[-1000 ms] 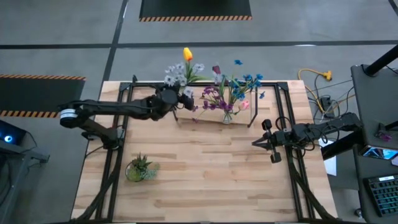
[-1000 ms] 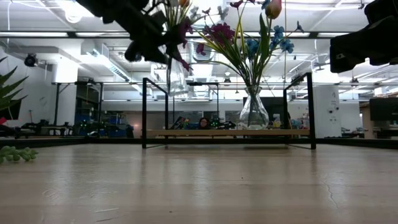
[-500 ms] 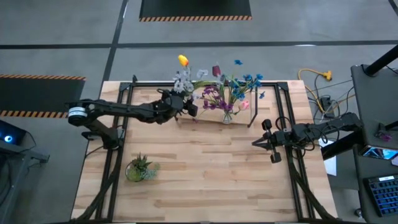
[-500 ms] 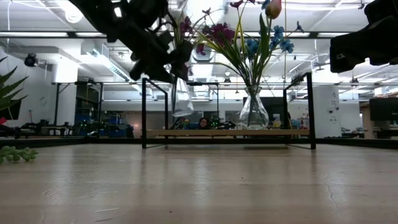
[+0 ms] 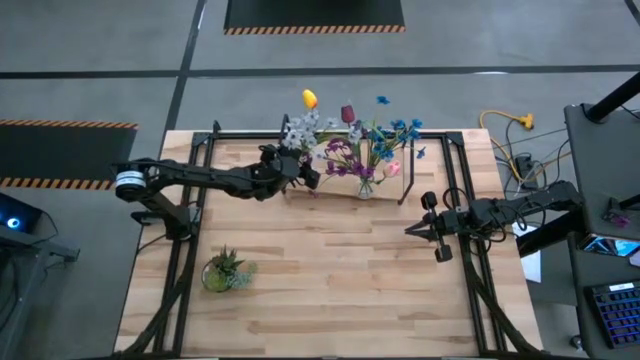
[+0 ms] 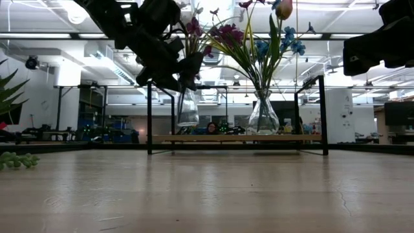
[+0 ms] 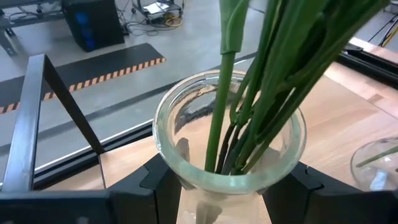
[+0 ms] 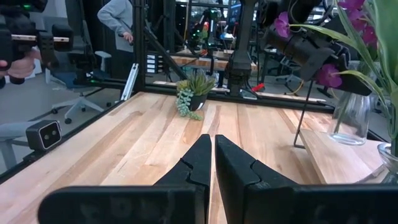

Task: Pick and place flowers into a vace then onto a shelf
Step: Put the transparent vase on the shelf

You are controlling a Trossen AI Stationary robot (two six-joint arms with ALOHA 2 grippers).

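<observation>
My left gripper (image 5: 300,176) is shut on a clear glass vase (image 6: 187,107) that holds flowers (image 5: 303,127) with white heads and a yellow one. It is over the left end of the shelf (image 6: 226,138). Their green stems (image 7: 249,106) stand inside the vase's rim (image 7: 230,127). A second vase (image 6: 263,116) with purple, blue and pink flowers (image 5: 375,145) stands by its base on the shelf board (image 5: 335,190). My right gripper (image 5: 412,230) waits shut over the table's right side, its fingers (image 8: 213,158) together. My left gripper pinches the vase's neck just below the rim (image 7: 189,180) between its two fingers (image 7: 163,186), one on each side. The fingers come nearly level from the table's left. The vase hangs about upright, its base (image 6: 187,124) a little above the shelf board.
A small potted plant (image 5: 225,270) sits on the table's near left. Black metal frames (image 6: 150,116) rise at the shelf's ends. The wide middle of the wooden tabletop (image 5: 330,270) lies bare. A person (image 8: 121,18) stands beyond the table.
My left gripper has carried the vase down and toward the table's right, onto the shelf's left end. The vase tipped on the way and now hangs about upright, lower and close above the board. The flower heads swung with it.
</observation>
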